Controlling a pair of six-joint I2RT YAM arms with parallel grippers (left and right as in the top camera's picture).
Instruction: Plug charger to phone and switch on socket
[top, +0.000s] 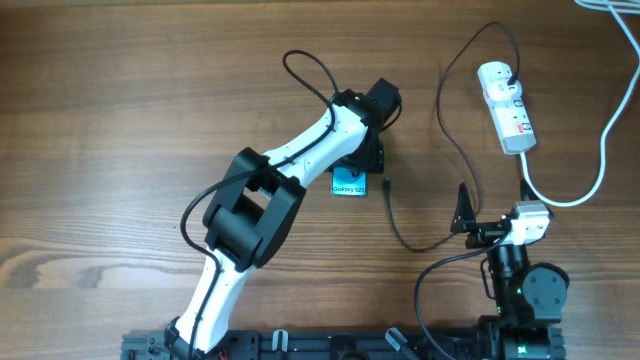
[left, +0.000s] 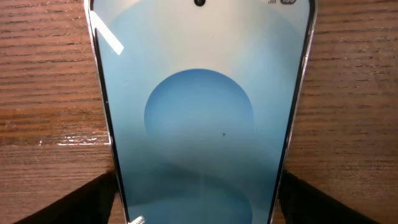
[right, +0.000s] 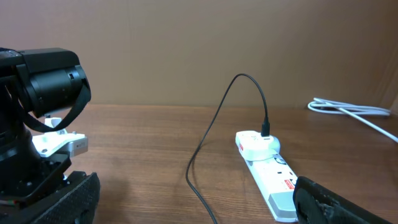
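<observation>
The phone (top: 348, 185) lies flat at mid-table, its light-blue "Galaxy" band showing below my left gripper (top: 356, 165). In the left wrist view its light-blue screen (left: 199, 112) fills the middle of the frame. The left gripper (left: 199, 199) is open around it, with one black finger (left: 81, 205) against each long edge. The charger's thin black cable (top: 455, 150) runs from an adapter in the socket (top: 507, 108) and loops round to its plug tip (top: 385, 186), just right of the phone and apart from it. My right gripper (top: 466, 215) stands open and holds nothing, well short of the socket (right: 273, 180).
A thick white cord (top: 600, 150) curves from the socket toward the table's far right corner. The black cable (right: 205, 137) crosses the wood in front of the right gripper (right: 199, 205). The left arm (top: 250, 210) stretches diagonally over the table's middle.
</observation>
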